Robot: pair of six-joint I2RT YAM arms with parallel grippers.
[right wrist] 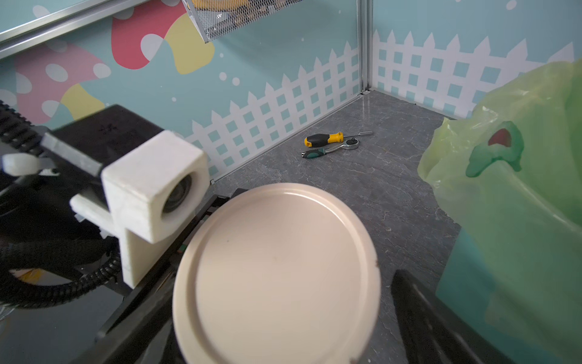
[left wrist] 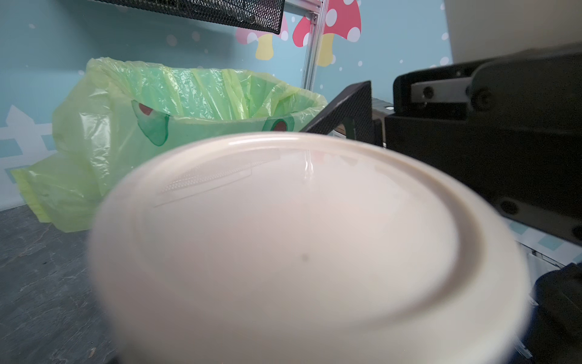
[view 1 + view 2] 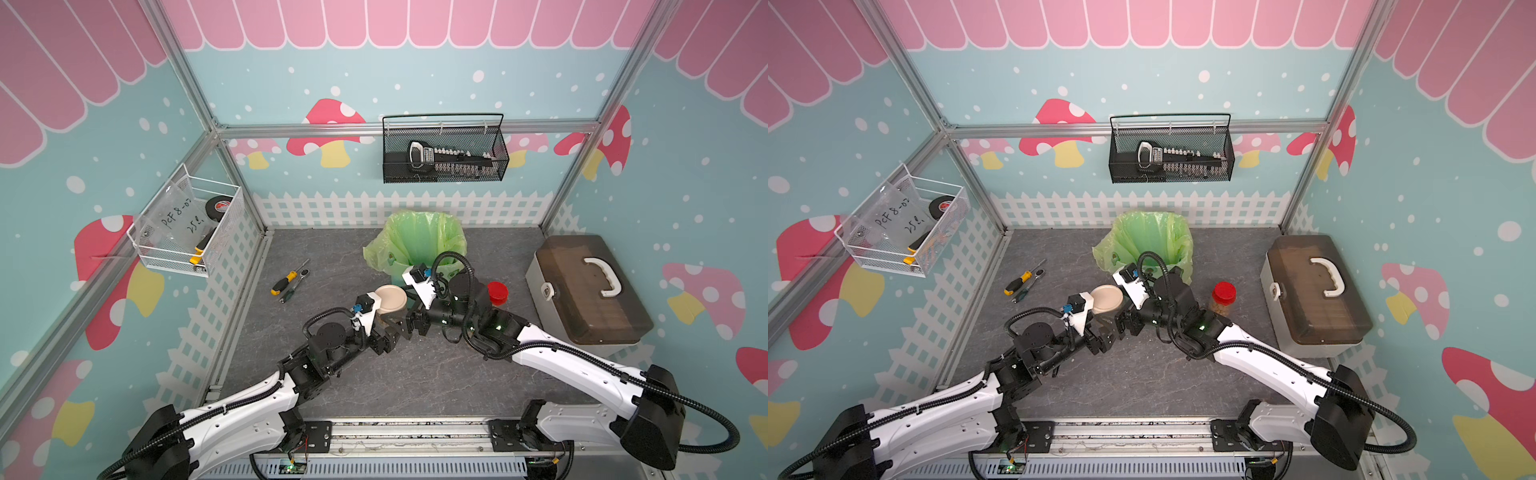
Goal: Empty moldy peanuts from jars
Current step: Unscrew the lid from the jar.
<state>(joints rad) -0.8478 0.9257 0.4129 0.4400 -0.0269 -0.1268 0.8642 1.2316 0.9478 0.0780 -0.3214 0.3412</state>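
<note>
Left gripper (image 3: 390, 319): part-closed round jar (image 3: 390, 300) body, axis upright, peanuts unseen. Right gripper (image 3: 407, 307): wide open, empty, jaws astride lid (image 1: 277, 271) from jar's right; likely unscrews. Bin (image 3: 415, 245): just behind.

Both top views look steeply down from high over the front edge onto the whole grey tabletop (image 3: 415, 374) and back wall (image 3: 374, 83), differing only by a slight sideways shift. The left wrist camera (image 1: 154, 186) sits almost against the beige-lidded jar (image 2: 299, 252), blurred, and faces the green-bagged bin (image 2: 104, 141) at the back. The right wrist camera (image 3: 417, 277) looks across the same jar from close by toward the screwdriver (image 1: 324, 138) in the left rear corner, catching the left wrist camera itself.
</note>
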